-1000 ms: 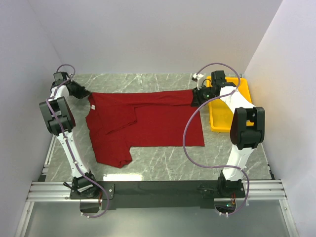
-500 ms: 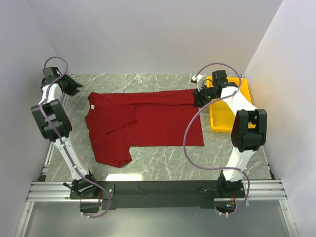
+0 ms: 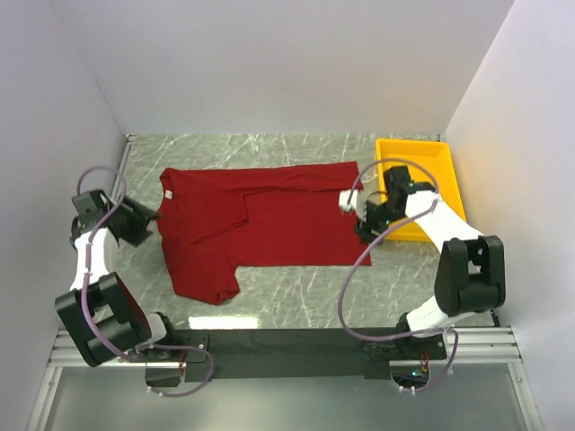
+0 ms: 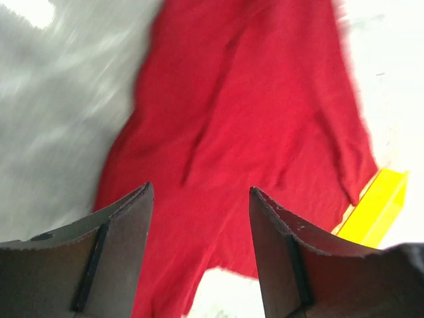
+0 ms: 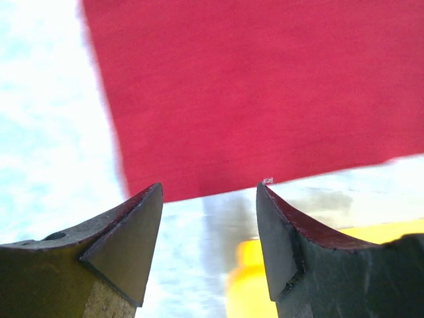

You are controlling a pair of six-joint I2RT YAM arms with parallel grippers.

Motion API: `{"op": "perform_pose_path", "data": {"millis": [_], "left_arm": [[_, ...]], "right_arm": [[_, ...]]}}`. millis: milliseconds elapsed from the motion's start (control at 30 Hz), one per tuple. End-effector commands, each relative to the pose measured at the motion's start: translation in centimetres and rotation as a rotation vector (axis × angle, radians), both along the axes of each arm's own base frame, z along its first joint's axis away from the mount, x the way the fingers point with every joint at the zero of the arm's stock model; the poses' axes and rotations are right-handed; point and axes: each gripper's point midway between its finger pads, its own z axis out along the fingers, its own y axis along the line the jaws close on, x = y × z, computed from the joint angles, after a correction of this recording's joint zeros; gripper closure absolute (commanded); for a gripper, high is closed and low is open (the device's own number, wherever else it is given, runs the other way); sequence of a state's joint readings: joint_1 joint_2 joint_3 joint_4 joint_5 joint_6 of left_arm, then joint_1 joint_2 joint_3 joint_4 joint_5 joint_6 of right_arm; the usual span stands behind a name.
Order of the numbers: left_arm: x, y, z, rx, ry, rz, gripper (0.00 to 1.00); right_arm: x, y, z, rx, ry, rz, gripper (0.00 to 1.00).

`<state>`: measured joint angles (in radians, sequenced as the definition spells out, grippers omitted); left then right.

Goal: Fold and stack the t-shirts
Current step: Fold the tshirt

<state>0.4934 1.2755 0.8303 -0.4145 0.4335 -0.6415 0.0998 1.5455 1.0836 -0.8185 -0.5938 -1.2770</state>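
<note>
The maroon t-shirt [image 3: 269, 224] lies flat on the marble table, collar to the left with its white neck tag [image 3: 167, 194]. Its far long edge is folded over onto the body, and one sleeve sticks out toward the near side. My left gripper [image 3: 144, 220] hovers just off the shirt's left edge, open and empty. In the left wrist view the t-shirt [image 4: 245, 119] fills the space beyond the left gripper [image 4: 200, 192]. My right gripper [image 3: 364, 220] is at the shirt's right hem, open and empty. The right wrist view shows the right gripper [image 5: 209, 189] over bare table just off the t-shirt [image 5: 252, 86].
A yellow plastic tray [image 3: 445, 157] stands at the back right, close behind the right arm, and appears as the yellow tray [image 5: 265, 278] under the right fingers and the yellow tray [image 4: 374, 205] in the left wrist view. White walls enclose the table on three sides.
Both grippers opened and let go of the shirt's far edge. The left arm swung from the back-left corner toward the near side; the right gripper moved nearer along the hem.
</note>
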Motion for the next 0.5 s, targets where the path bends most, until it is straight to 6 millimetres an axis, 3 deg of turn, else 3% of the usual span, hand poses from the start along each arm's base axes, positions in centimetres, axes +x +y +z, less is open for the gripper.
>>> {"op": "perform_pose_path", "data": {"millis": [0,100,233,333,467], "left_arm": [[-2.4,-1.0,-1.1,-0.087,0.064,0.055,0.35],[-5.0,-1.9,-2.8,-0.127,0.174,0.104,0.35],[-8.3,-3.4,-6.0,-0.184,0.303,0.150,0.36],[-9.3,-3.4,-8.1,-0.179,0.376,0.179,0.38],[-9.0,-2.6,-9.4,-0.120,0.470,0.175,0.39]], "right_arm": [[-2.6,-0.1,-0.7,-0.081,-0.027,0.096,0.35],[-3.3,0.1,-1.7,-0.110,-0.023,0.073,0.36],[-2.8,0.2,-2.2,-0.120,-0.038,0.023,0.37],[-2.5,-0.1,-2.5,-0.131,-0.034,0.001,0.37],[-2.3,-0.1,-2.7,-0.140,-0.021,-0.005,0.37]]}}
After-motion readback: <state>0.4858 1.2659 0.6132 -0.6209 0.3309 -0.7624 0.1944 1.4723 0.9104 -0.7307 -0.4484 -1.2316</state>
